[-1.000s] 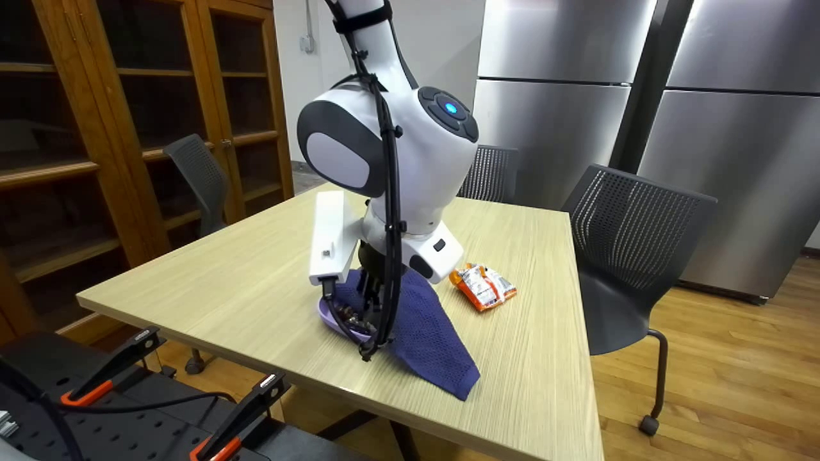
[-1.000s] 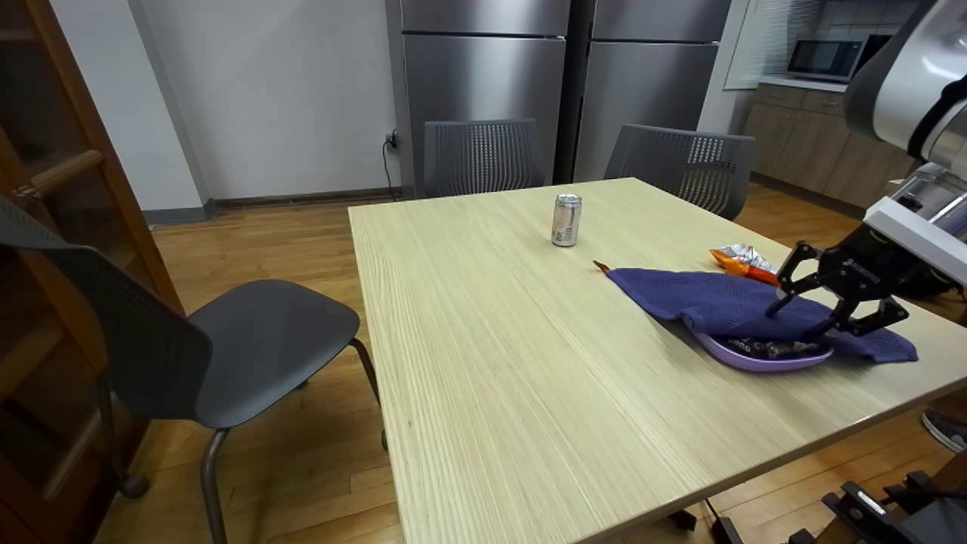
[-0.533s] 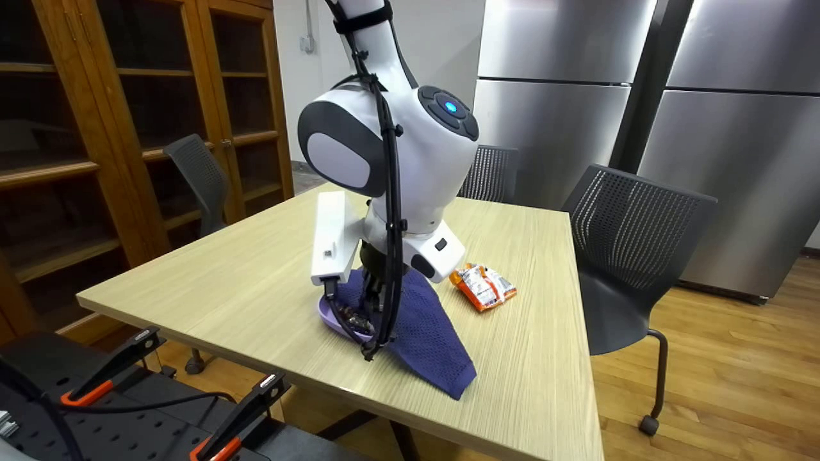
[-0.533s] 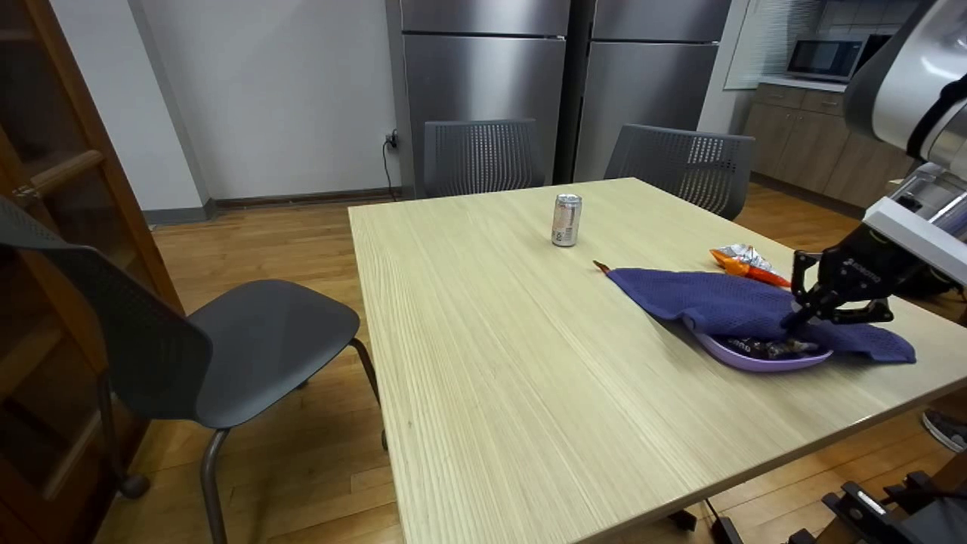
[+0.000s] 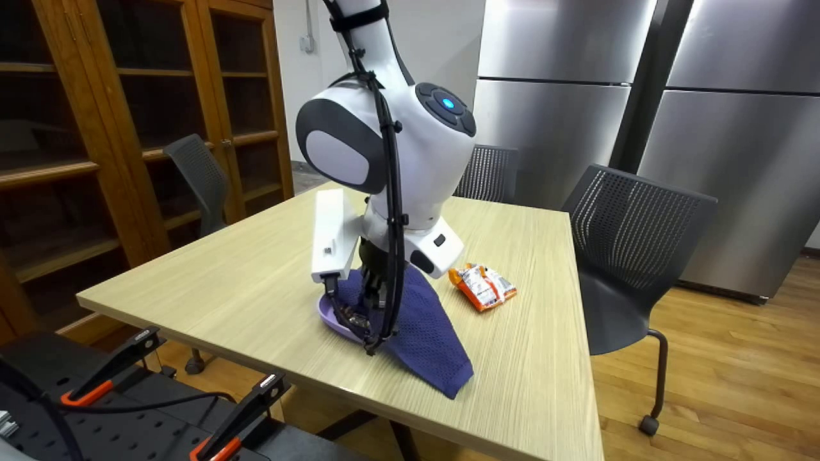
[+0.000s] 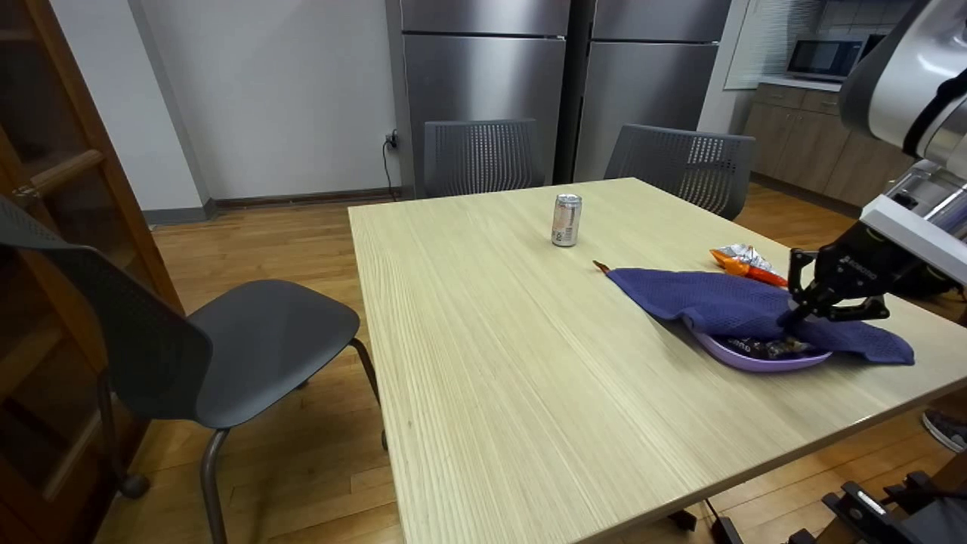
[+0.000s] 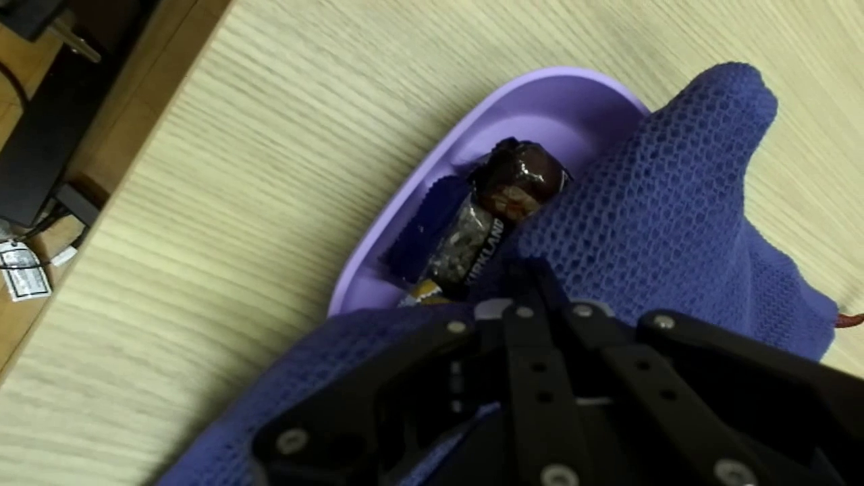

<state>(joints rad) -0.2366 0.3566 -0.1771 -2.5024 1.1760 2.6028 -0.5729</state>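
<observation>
Between the fully closed jaws of the gripper (image 7: 533,278), a fold of the blue waffle-knit towel (image 7: 628,216) appears pinched, presumably because slack is given by its drape over the purple bowl (image 7: 570,111) below, where a Kirkland-labelled bar (image 7: 466,244) is left uncovered just beyond the jaws.

White arm (image 5: 426,160), black cables (image 5: 393,186), black gripper (image 7: 532,273) (silver screws (image 7: 293,441))
</observation>
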